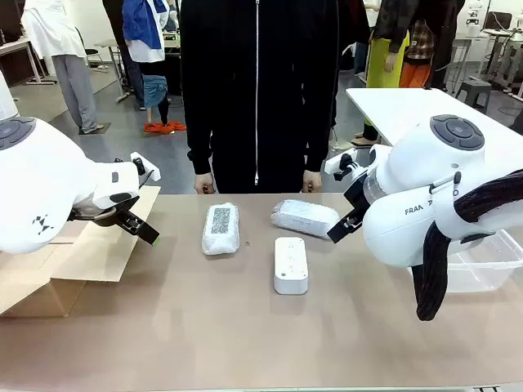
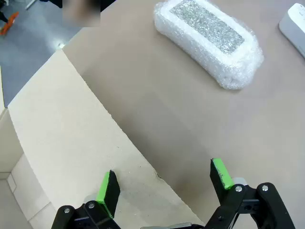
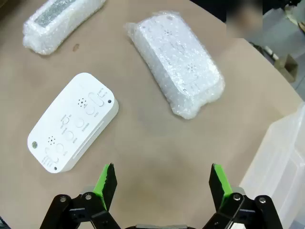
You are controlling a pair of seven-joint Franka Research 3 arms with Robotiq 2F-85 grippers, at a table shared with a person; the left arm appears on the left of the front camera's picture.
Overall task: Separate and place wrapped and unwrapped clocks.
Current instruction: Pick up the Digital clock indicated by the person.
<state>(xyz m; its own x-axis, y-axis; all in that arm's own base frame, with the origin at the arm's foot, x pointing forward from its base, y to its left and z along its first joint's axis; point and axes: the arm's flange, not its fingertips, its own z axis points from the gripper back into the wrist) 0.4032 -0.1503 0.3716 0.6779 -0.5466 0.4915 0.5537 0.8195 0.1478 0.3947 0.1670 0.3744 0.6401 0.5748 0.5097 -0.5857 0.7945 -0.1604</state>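
Speckled wrapped clock, plain wrapped clock: crinkly, whitish. Unwrapped clock: smooth white. Left end effector, right end effector: wide open, empty.

My two arms are rounded white shells: the left arm carries a small black emblem and a dark grey round cap, while the right arm shows dark "FRA" lettering, a grey cap with raised buttons and a dark sleeved cable. Through the wrist cameras I see the left gripper and right gripper as black linked fingers with silver pins at the joints and bright green pads. The person wears a black long-sleeved jacket with a pale zip down the middle.
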